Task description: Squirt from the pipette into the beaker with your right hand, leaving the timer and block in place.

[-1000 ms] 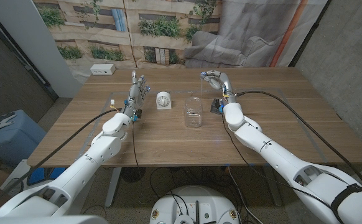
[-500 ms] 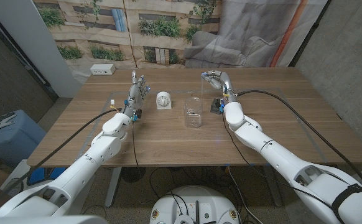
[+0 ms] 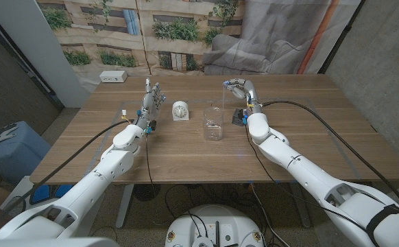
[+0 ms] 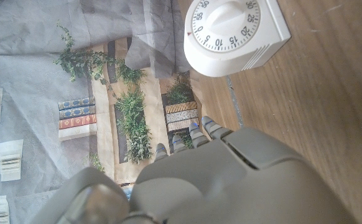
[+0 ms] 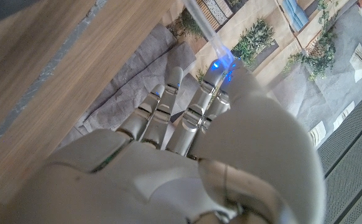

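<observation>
Head view: my right robot hand (image 3: 238, 88) hangs raised over the middle of the table (image 3: 309, 137), fingers curled around the pipette (image 3: 225, 101), a thin clear tube that hangs from it just above the beaker (image 3: 213, 123). Right wrist view: pipette (image 5: 207, 34) runs out past my fingertips (image 5: 221, 78). It looks light, soft at the bulb, slippery plastic; I judge the hold belongs on the bulb, squeezed gently. Beaker is clear, probably glass, fragile and easy to tip; it stands mid-table, between the timer (image 3: 179, 110) and the dark block (image 3: 238, 116). My left robot hand (image 3: 153, 99) stands on edge near the timer, fingers straight, holding nothing. Against a second ago: right hand drifted a touch rightward, otherwise nothing moved.
</observation>
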